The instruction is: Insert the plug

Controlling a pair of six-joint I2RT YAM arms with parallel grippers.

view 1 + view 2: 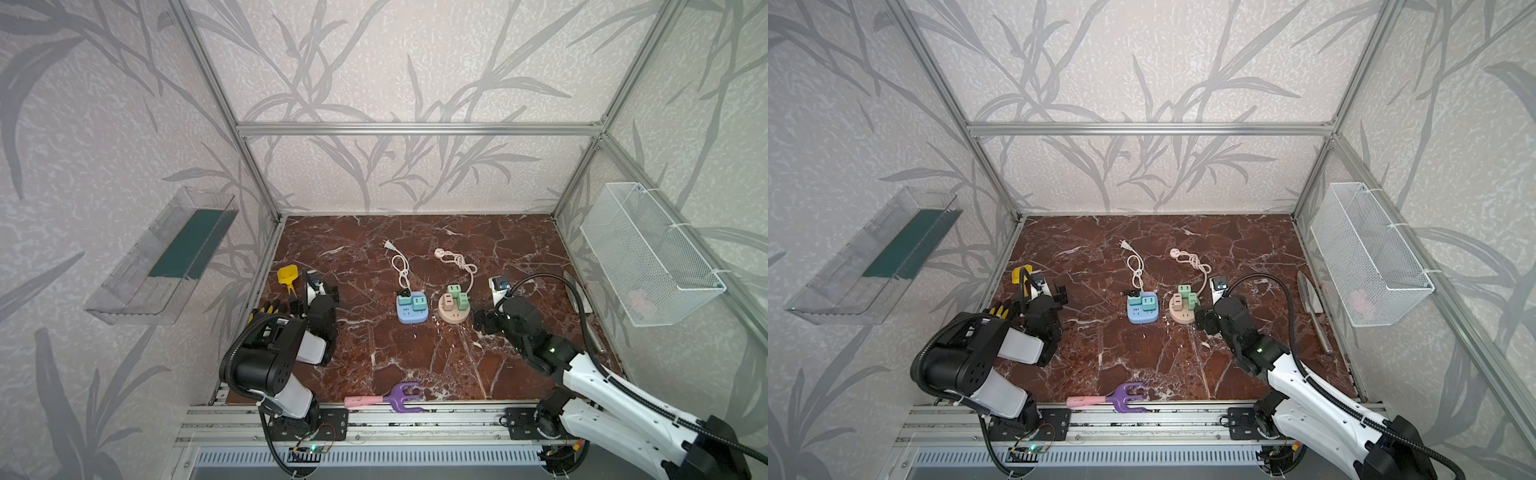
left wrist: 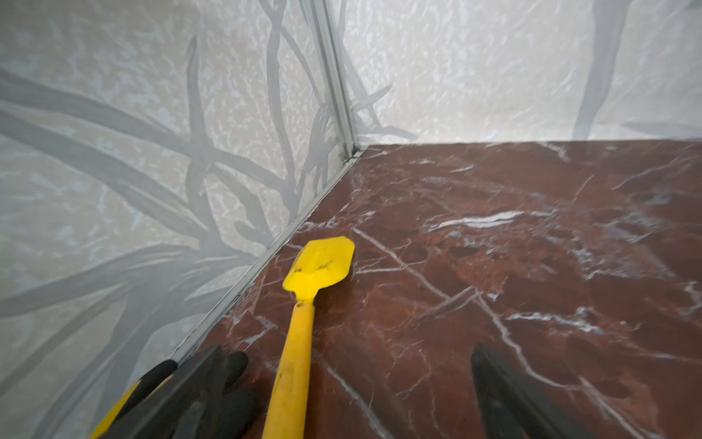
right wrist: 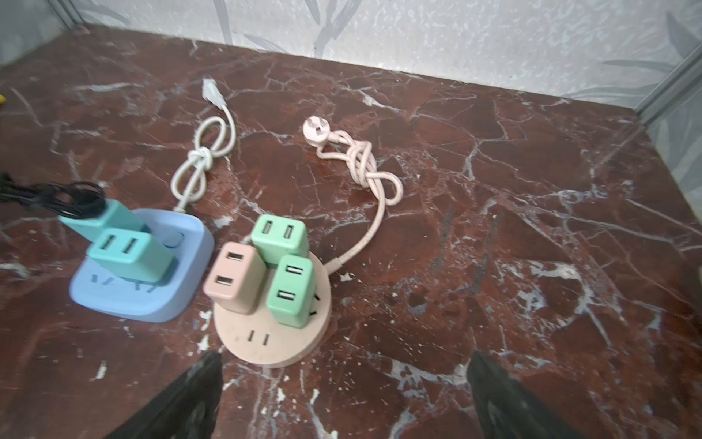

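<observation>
Right gripper (image 3: 345, 357) hovering spread, empty, near pink strip (image 3: 262, 346) holding three plugs (image 3: 279, 237), left gripper (image 2: 347, 349) standing spread above yellow shovel (image 2: 317, 262)

leaf-patterned walls (image 1: 415, 62) enclose a red marble floor (image 1: 415, 353).
</observation>
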